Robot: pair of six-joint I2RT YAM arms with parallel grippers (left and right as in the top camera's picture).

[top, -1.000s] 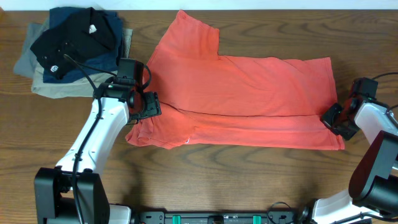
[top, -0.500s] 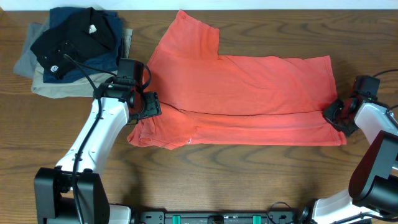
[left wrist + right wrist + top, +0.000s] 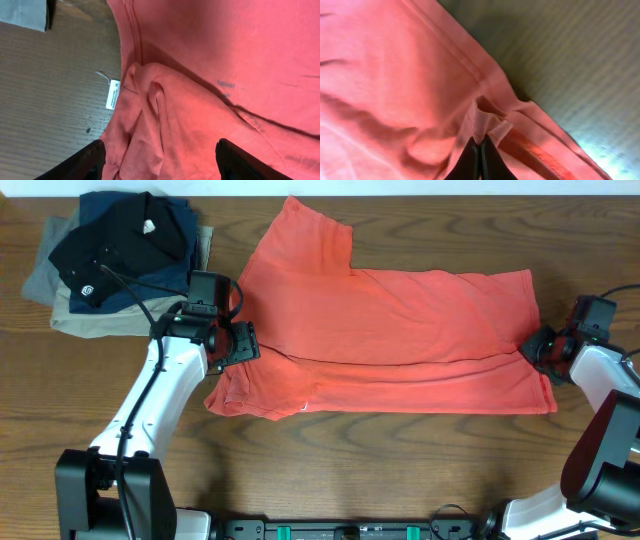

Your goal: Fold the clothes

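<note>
The coral-red T-shirt (image 3: 390, 330) lies across the middle of the table, folded lengthwise, with one sleeve pointing to the back. Its lettering is hidden. My left gripper (image 3: 238, 345) is open over the shirt's left end, fingers apart above bunched red cloth (image 3: 165, 115) with a white label beside it. My right gripper (image 3: 540, 348) is at the shirt's right edge, shut on a pinch of the hem (image 3: 487, 122).
A stack of folded black, navy and khaki-grey garments (image 3: 110, 255) sits at the back left, next to the left arm. Bare wooden table (image 3: 400, 470) runs along the front and the far right.
My right gripper moved up along the shirt's right edge, leaving the hem corner flat. The left arm barely shifted.
</note>
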